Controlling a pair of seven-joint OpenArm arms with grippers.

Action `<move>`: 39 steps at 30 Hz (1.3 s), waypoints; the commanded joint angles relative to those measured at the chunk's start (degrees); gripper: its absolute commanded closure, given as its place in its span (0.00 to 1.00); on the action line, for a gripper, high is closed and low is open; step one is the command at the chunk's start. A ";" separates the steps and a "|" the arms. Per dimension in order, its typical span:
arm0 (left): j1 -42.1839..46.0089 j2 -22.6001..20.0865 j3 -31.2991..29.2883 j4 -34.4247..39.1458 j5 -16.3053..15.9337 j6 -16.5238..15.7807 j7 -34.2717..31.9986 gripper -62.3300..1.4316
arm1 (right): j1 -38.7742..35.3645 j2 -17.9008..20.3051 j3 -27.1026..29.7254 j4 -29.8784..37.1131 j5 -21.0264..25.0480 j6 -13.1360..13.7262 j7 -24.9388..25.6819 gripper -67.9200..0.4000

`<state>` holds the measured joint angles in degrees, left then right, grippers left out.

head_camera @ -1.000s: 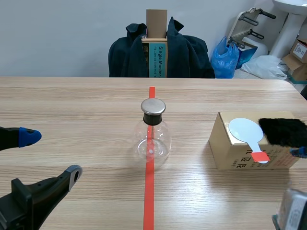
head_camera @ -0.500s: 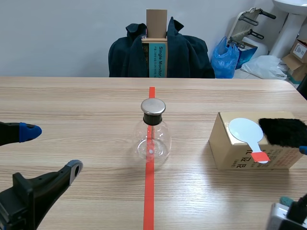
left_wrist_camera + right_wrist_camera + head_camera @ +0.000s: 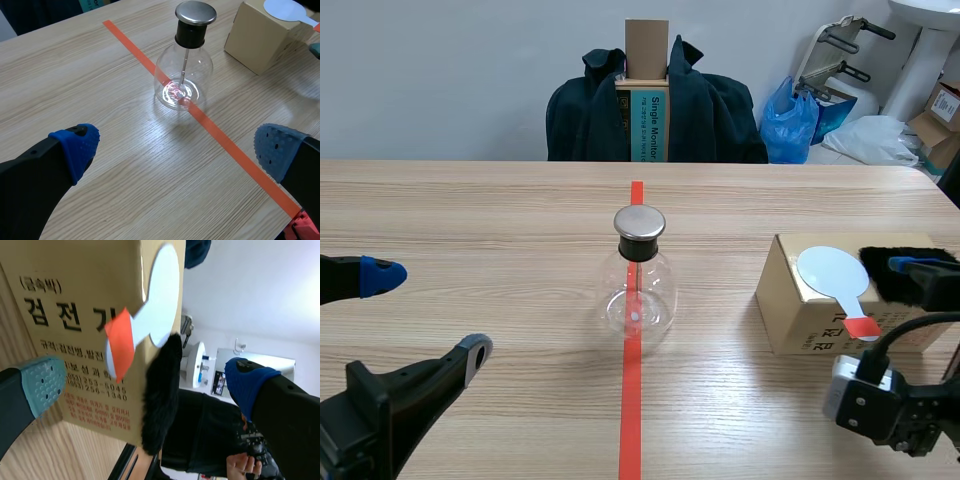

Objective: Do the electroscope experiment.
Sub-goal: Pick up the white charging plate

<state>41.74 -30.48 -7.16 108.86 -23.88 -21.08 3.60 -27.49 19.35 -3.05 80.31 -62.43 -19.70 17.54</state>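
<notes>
Fingers spread wide on left gripper [image 3: 175, 148], facing the electroscope flask [image 3: 183, 82]; likewise on right gripper [image 3: 146, 381], facing white paddle [image 3: 162, 295] and black fur [image 3: 158, 400] atop cardboard box [image 3: 65, 270].

We're looking across a light wooden bench [image 3: 470, 210] to a plain pale wall [image 3: 440, 70]. Behind the bench we've got a dark jacket [image 3: 715, 115] heaped around a tall cardboard box [image 3: 646, 45], and off right a blue plastic bag [image 3: 790, 122] beside a white bag [image 3: 872, 138].

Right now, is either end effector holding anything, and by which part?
Nothing is held: the left end effector and the right end effector are both open.
</notes>
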 commanded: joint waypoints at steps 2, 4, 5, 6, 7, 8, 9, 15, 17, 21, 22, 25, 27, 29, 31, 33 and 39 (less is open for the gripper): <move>-0.02 0.28 0.07 0.70 -0.37 -0.09 -0.79 0.00 | 0.02 -0.37 -0.68 0.57 0.02 -0.44 0.66 0.00; -0.02 0.28 0.07 0.70 -0.37 -0.09 -0.79 0.00 | 0.04 -1.16 -0.79 0.57 -0.15 -0.44 0.87 0.00; -0.02 0.28 0.07 0.70 -0.37 -0.09 -0.79 0.00 | 0.02 -1.60 -0.79 0.57 -0.52 -0.44 0.96 0.00; -0.02 0.28 0.07 0.70 -0.37 -0.09 -0.79 0.00 | 0.02 -1.95 -0.79 0.57 -0.90 -0.44 1.07 0.00; -0.02 0.28 0.07 0.70 -0.37 -0.09 -0.79 0.00 | 0.00 -2.21 -0.79 0.57 -1.27 -0.44 1.05 0.00; -0.02 0.28 0.07 0.70 -0.37 -0.09 -0.76 0.00 | -0.04 -2.38 -0.79 0.57 -1.49 -0.44 1.03 0.00; -0.02 0.28 0.07 0.70 -0.37 -0.09 -0.76 0.00 | -0.15 -2.40 -0.79 0.57 -1.49 -0.44 0.81 0.00; -0.02 0.28 0.07 0.70 -0.37 -0.09 -0.76 0.00 | -0.15 -2.38 -0.76 0.57 -1.64 -0.44 0.20 0.00; -0.02 0.28 0.07 0.70 -0.37 -0.09 -0.76 0.00 | -0.20 -2.38 -0.76 0.57 -1.84 -0.46 0.15 0.04; -0.02 0.28 0.07 0.70 -0.37 -0.09 -0.76 0.00 | -0.31 -2.38 -0.76 0.57 -1.84 -0.46 -0.46 0.39; -0.02 0.28 0.07 0.70 -0.37 -0.09 -0.76 0.00 | -0.31 -2.38 -0.76 0.57 -1.84 -0.46 -0.52 0.49; -0.02 0.28 0.07 0.70 -0.37 -0.09 -0.76 0.00 | -0.31 -2.38 -0.76 0.57 -1.84 -0.46 -0.90 0.71; -0.02 0.28 0.07 0.70 -0.37 -0.09 -0.76 0.00 | -0.31 -2.38 -0.76 0.57 -1.84 -0.46 -1.09 0.78; -0.02 0.28 0.07 0.70 -0.37 -0.09 -0.76 0.00 | -0.31 -2.38 -0.76 0.57 -1.84 -0.46 -1.29 0.83; -0.02 0.28 0.07 0.70 -0.37 -0.09 -0.76 0.00 | -0.31 -2.38 -0.76 0.57 -1.84 -0.46 -1.31 0.89; -0.02 0.28 0.07 0.70 -0.37 -0.09 -0.76 0.00 | -0.31 -2.38 -0.76 0.57 -1.84 -0.46 -1.29 0.96; -0.02 0.26 0.07 0.70 -0.37 -0.09 -0.76 0.00 | -0.31 -2.38 -0.76 0.98 -1.84 -0.72 -1.27 0.97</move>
<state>41.74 -30.48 -7.16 108.86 -23.88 -21.08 3.62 -27.64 16.23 -4.19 80.27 -64.51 -20.58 16.45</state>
